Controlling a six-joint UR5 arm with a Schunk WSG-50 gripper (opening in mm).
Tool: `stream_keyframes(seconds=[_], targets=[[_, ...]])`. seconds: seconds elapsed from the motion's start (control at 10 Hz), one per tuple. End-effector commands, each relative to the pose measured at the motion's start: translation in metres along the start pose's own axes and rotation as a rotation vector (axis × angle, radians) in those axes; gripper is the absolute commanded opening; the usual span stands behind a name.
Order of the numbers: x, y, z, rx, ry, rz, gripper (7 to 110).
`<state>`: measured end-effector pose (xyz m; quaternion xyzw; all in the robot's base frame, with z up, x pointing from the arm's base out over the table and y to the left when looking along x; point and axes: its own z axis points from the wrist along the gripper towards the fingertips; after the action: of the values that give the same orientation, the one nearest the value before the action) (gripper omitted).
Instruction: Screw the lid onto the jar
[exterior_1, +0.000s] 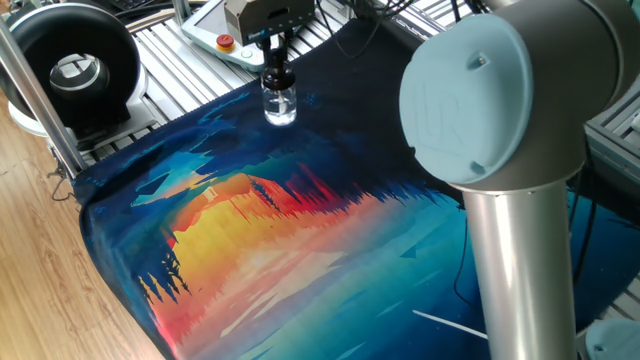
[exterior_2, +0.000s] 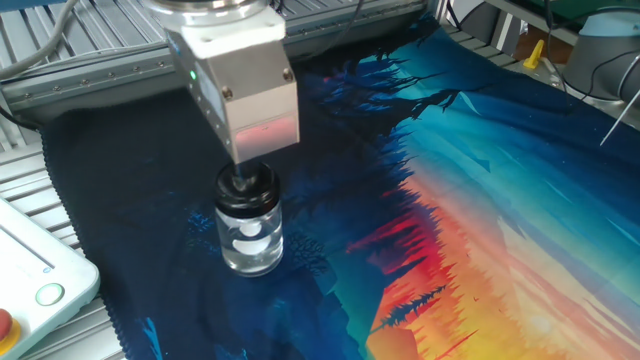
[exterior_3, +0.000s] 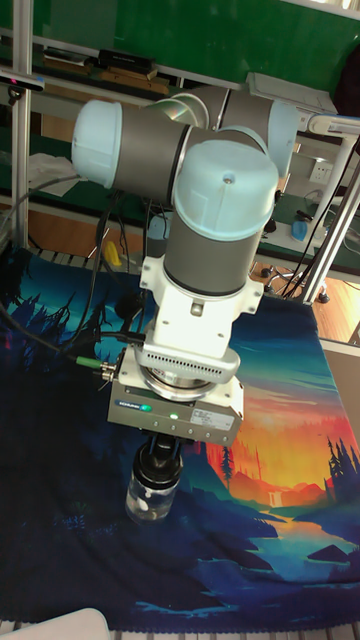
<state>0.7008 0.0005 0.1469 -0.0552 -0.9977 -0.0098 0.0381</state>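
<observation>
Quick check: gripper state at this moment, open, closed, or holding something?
Gripper: closed on the lid, which sits on the jar.

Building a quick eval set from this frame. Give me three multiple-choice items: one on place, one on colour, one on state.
1. Where does the jar stand?
A. on the dark blue part of the printed mat
B. on the wooden floor
C. inside the black ring device

2. What colour is the lid?
A. red
B. black
C. white

3. How does the gripper relate to the lid?
A. far off to one side
B. lying flat on the mat
C. directly above it, fingers down at the lid

Answers:
1 A: both fixed views show the glass jar upright on the mat's dark corner.
2 B: the cap on the jar's neck is black in all views.
3 C: the gripper's body sits straight over the jar, fingers reaching the lid; whether they clamp it cannot be told.
</observation>
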Motion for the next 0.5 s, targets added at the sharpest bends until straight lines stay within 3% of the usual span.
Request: stream_keyframes(seconds=[0.0, 0.4], targets=[[0.0091, -0.0004, -0.0053, -0.008, 0.003, 0.001, 7], [0.0105, -0.0033, -0.0039, -0.008, 0.002, -0.003, 7]])
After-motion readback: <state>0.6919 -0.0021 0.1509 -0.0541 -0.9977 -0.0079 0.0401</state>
